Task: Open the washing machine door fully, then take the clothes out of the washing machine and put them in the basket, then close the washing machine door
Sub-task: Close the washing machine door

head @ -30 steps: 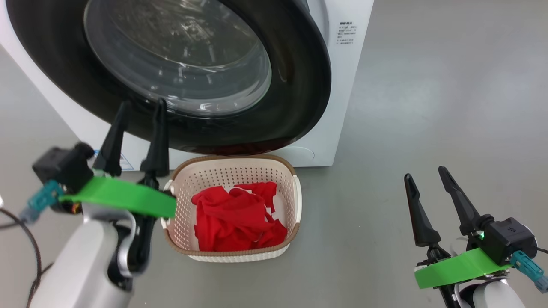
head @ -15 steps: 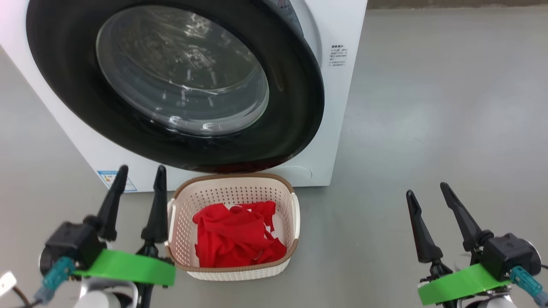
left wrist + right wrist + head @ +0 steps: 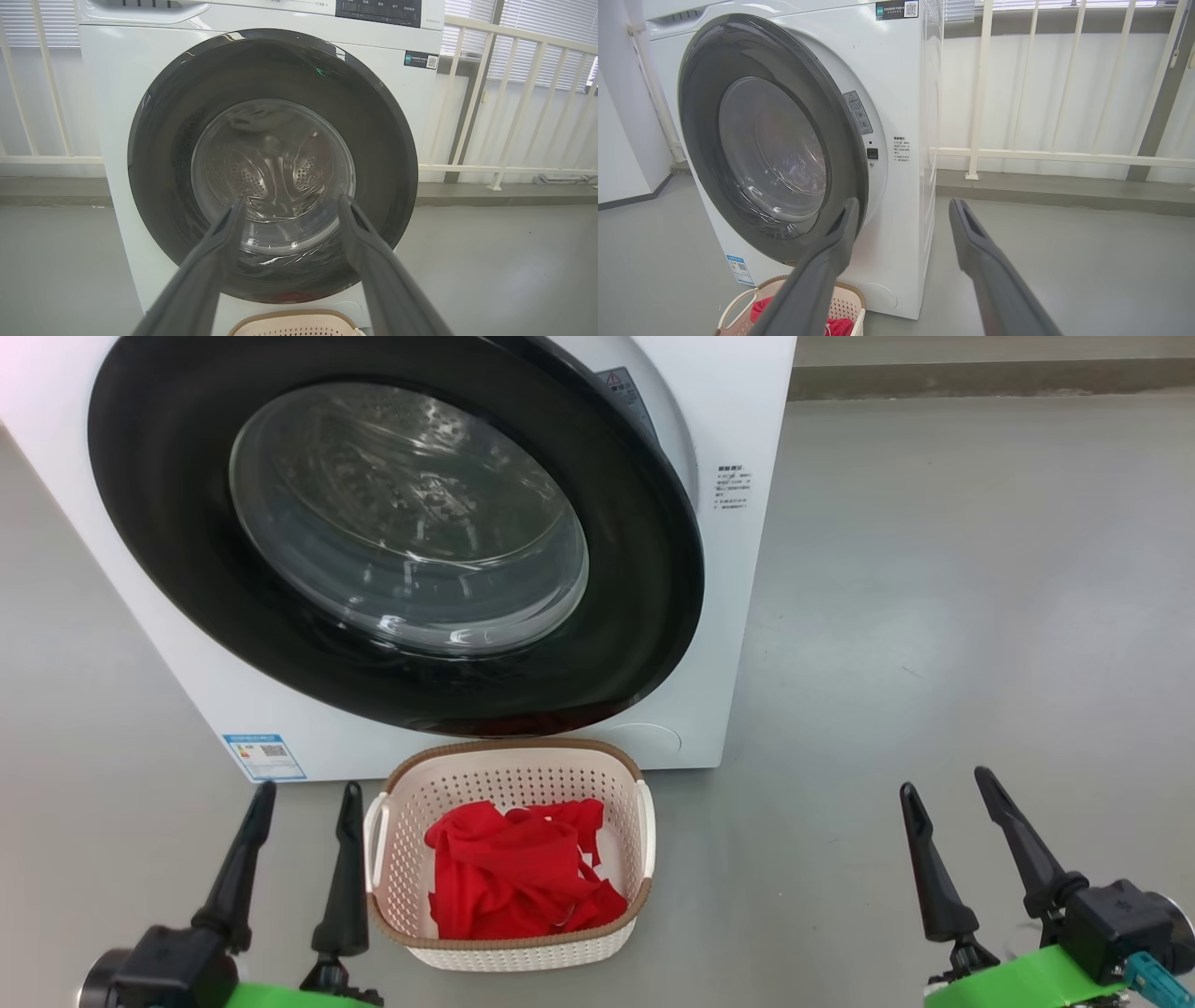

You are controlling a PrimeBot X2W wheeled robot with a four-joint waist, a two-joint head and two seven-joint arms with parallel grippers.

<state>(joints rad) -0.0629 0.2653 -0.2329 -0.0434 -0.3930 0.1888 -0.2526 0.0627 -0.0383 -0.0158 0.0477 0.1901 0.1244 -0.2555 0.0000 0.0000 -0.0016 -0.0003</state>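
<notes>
clothes [image 3: 513, 882], red, heaped in basket [image 3: 509, 751] on floor, just before washing machine [image 3: 742, 616]; washing machine door [image 3: 639, 616] across its front. left tool [image 3: 309, 791] and right tool [image 3: 945, 782]: both spread wide, holding nothing, flanking basket.

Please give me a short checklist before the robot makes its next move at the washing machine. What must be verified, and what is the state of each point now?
1. Clothes lie in the basket: ok.
2. No red fabric seen through the glass of the washing machine door: ok.
3. Door latched flush on the washing machine: cannot tell.
4. Left gripper open, empty, apart from the door: ok.
5. Right gripper open, empty, apart from the door: ok.
</notes>
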